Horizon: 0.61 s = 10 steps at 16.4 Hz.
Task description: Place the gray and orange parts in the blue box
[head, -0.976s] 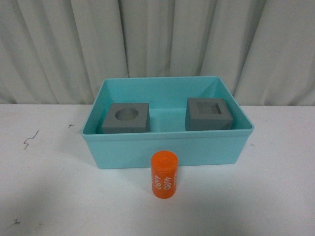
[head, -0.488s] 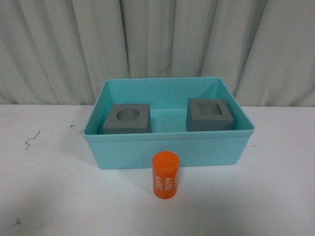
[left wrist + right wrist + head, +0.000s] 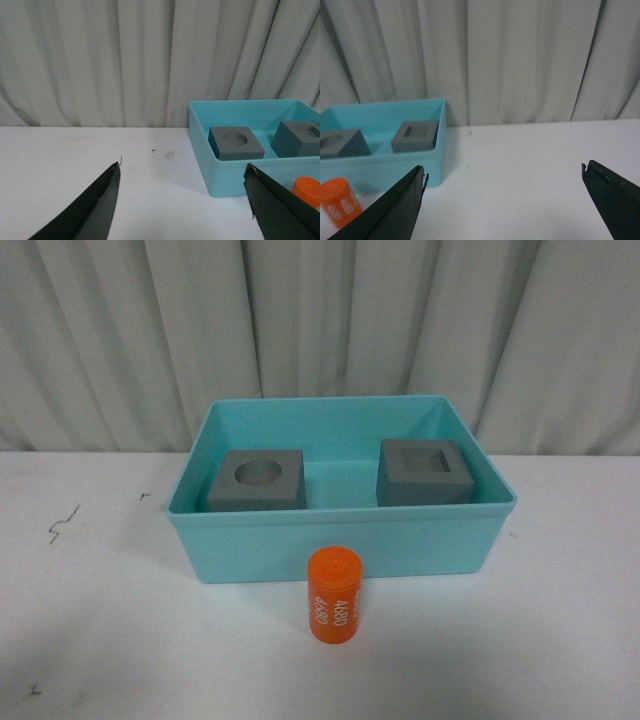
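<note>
The blue box [image 3: 340, 540] stands on the white table in the front view. Inside it sit two gray cubes: one with a round recess [image 3: 258, 481] on the left, one with a square recess [image 3: 424, 473] on the right. The orange cylinder [image 3: 334, 596], printed "4680", stands upright on the table just in front of the box's near wall. Neither arm shows in the front view. My left gripper [image 3: 182, 172] is open over bare table, left of the box [image 3: 225, 175]. My right gripper [image 3: 504, 172] is open over bare table, right of the box [image 3: 405, 165] and cylinder [image 3: 339, 202].
A pale pleated curtain [image 3: 320, 330] hangs behind the table. Small dark marks [image 3: 62, 524] dot the white tabletop to the left of the box.
</note>
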Motion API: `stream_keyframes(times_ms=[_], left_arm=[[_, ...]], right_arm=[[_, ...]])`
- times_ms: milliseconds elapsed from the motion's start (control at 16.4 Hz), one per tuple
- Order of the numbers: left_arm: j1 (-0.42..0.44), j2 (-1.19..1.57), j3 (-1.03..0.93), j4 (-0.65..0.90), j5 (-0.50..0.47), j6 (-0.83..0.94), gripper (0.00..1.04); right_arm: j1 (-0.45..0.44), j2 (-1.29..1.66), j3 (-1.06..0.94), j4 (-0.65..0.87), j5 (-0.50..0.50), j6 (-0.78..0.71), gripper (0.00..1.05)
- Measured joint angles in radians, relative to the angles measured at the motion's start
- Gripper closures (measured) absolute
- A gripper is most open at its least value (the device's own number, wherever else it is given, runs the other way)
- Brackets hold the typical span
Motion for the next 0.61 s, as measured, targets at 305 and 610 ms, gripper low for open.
stream_keyframes(times_ms=[305, 610], left_arm=[[0.000, 0.000, 0.000, 0.000, 0.000, 0.000, 0.07], [0.000, 0.000, 0.000, 0.000, 0.000, 0.000, 0.07]], right_arm=[[0.142, 0.537, 0.213, 0.242, 0.029, 0.090, 0.06], [0.310, 1.380, 0.694, 0.235, -0.088, 0.293, 0.06]])
